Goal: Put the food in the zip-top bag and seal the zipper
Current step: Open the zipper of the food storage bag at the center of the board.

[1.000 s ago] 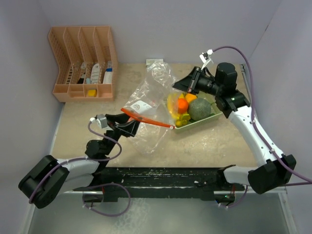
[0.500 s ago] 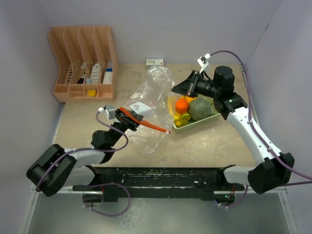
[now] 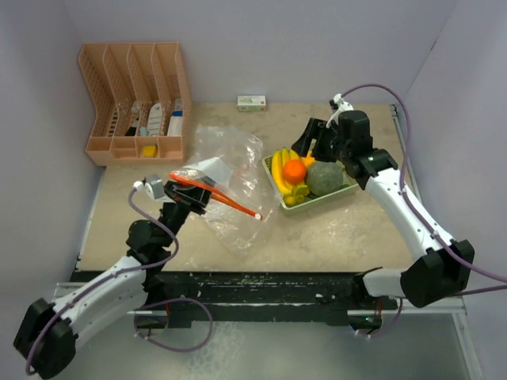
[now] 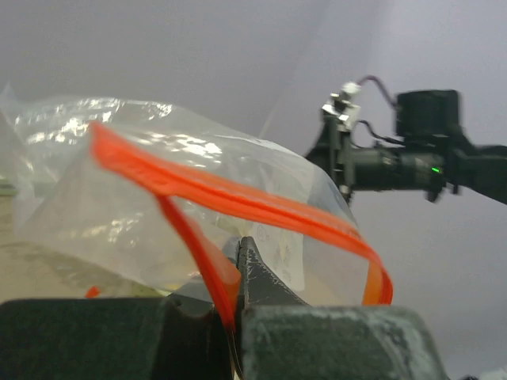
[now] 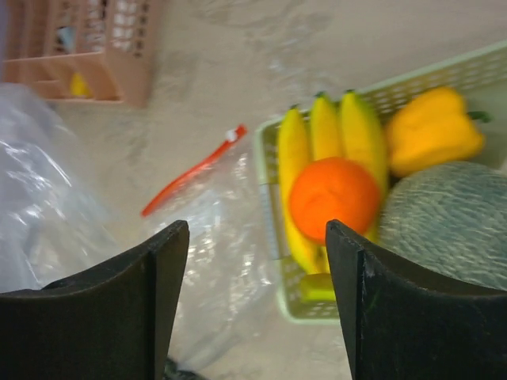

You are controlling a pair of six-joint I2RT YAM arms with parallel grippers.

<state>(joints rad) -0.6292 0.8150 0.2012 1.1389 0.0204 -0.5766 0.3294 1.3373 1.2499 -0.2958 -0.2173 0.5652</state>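
The clear zip-top bag lies left of the tray, its orange zipper lifted and the mouth gaping. My left gripper is shut on the zipper rim; in the left wrist view the orange zipper runs down between the closed fingers. The food sits in the pale green tray: bananas, an orange, a yellow pepper and a green melon. My right gripper hangs open above the tray's far left end, holding nothing. Between its fingers show the orange and the bananas.
A pink slotted organizer stands at the back left. A small box lies against the back wall. Walls close in on both sides. The bag's loose plastic touches the tray's left rim.
My left gripper shut on the zipper rim. My right gripper opened, the bag's far side dropped and slid left, and the gripper drew back over the tray.
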